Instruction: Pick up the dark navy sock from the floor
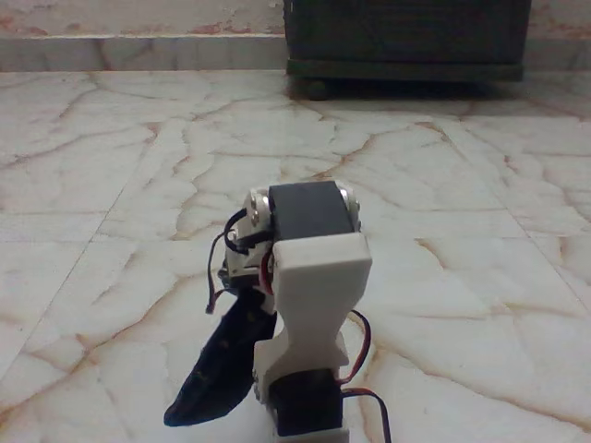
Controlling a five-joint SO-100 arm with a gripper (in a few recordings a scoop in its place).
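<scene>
Soft dim light, hazy low-resolution picture; faint sheen on floor [443, 185]

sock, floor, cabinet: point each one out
sock [214, 374], fixed view, middle of the hanging fabric
floor [462, 194], fixed view, bare tile
cabinet [406, 32], fixed view, front panel

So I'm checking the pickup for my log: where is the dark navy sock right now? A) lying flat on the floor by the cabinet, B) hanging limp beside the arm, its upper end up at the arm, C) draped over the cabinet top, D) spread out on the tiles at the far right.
B: the dark navy sock hangs down from the white arm in the fixed view, far from the dark cabinet.
</scene>
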